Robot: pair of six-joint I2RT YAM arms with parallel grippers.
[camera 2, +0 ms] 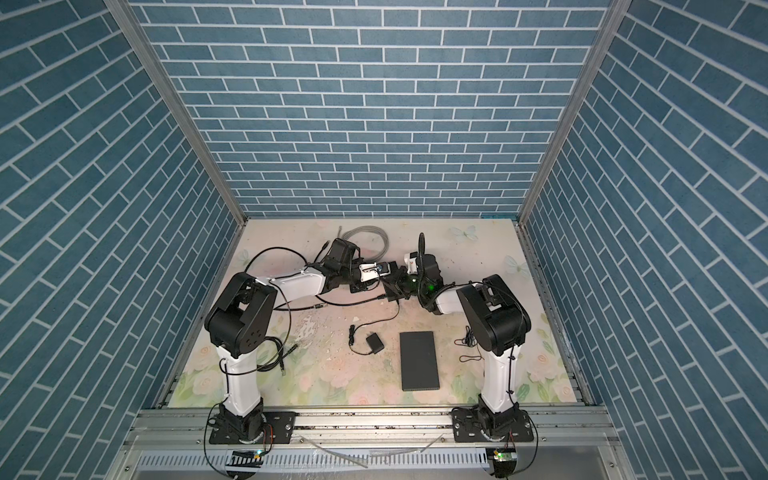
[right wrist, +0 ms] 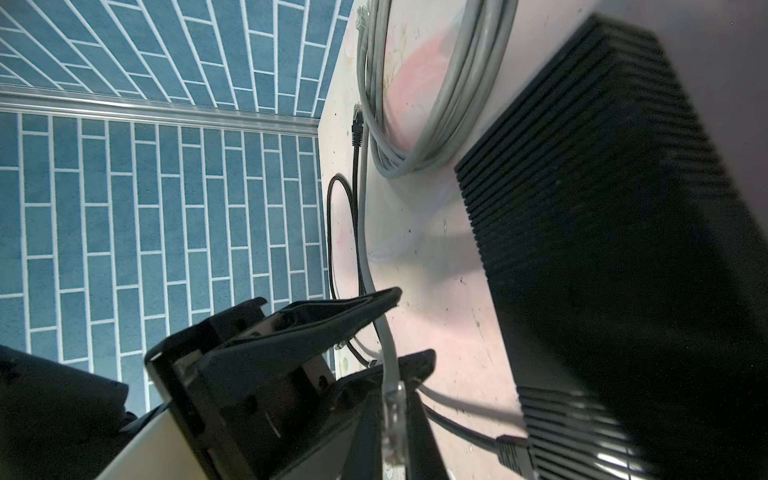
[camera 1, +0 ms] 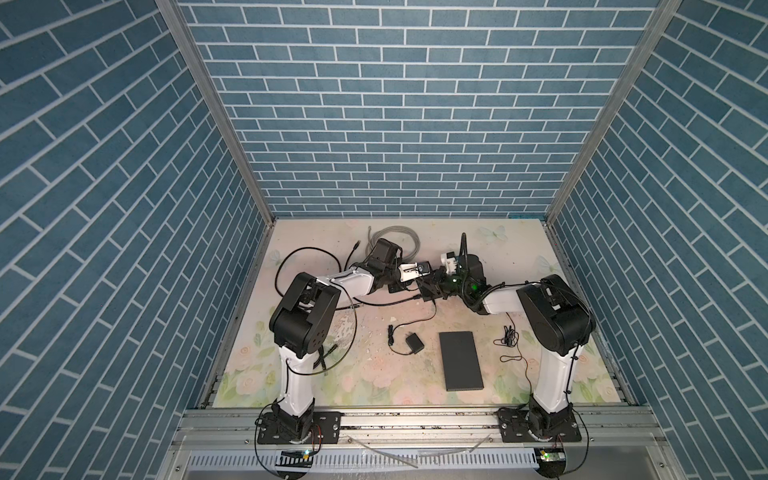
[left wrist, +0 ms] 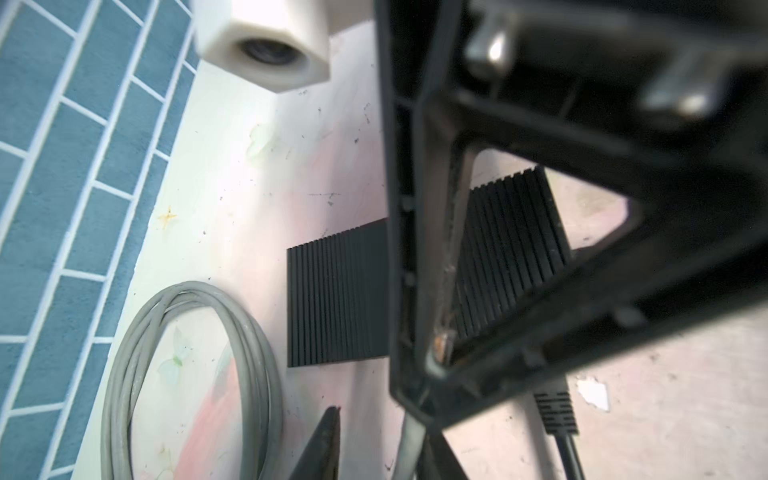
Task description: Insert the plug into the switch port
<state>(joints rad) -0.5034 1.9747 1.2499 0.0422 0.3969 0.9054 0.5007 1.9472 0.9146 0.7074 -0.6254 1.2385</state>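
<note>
At mid-table, the right gripper (left wrist: 439, 359) clamps the clear plug (right wrist: 393, 409); the left gripper (right wrist: 411, 325) stands parted around its limp grey cable (right wrist: 384, 344). We judge the plug light and brittle: hold its rigid body. Beyond lies the ribbed switch (right wrist: 602, 249).

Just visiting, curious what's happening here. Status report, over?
Right gripper shut on clear plug of gray cable. Left gripper jaws apart around that cable. Plug not yet in ribbed black switch. Black plug sits at switch face nearby.
</note>
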